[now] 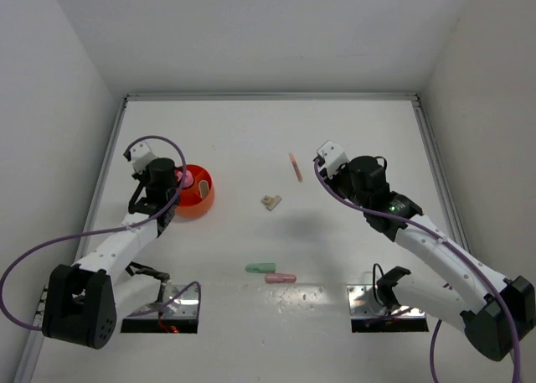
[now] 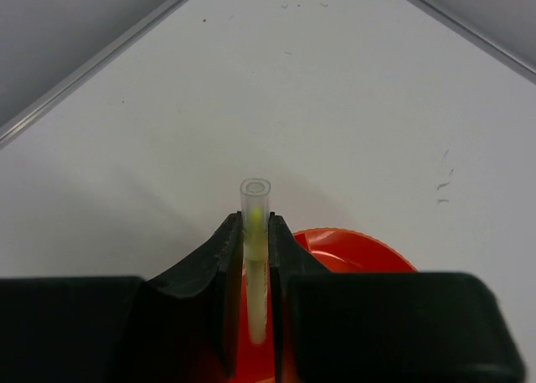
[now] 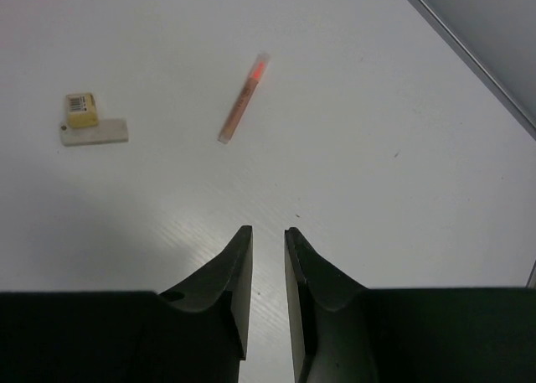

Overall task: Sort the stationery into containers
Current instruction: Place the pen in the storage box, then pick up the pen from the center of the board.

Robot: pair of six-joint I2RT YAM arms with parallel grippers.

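The left fingers [image 2: 224,270] are clenched on a pale yellow stick [image 2: 255,200], gripping its upper shaft so that its open tube end stands clear above them, with the orange tub [image 2: 360,253] just beneath. The stick looks like light, stiff, smooth plastic, likely to slip or pivot unless pinched mid-shaft. The right fingers [image 3: 239,270] hold nothing and stand only a narrow gap apart above the bare worktop [image 3: 394,165], near a pink stick [image 3: 241,106].
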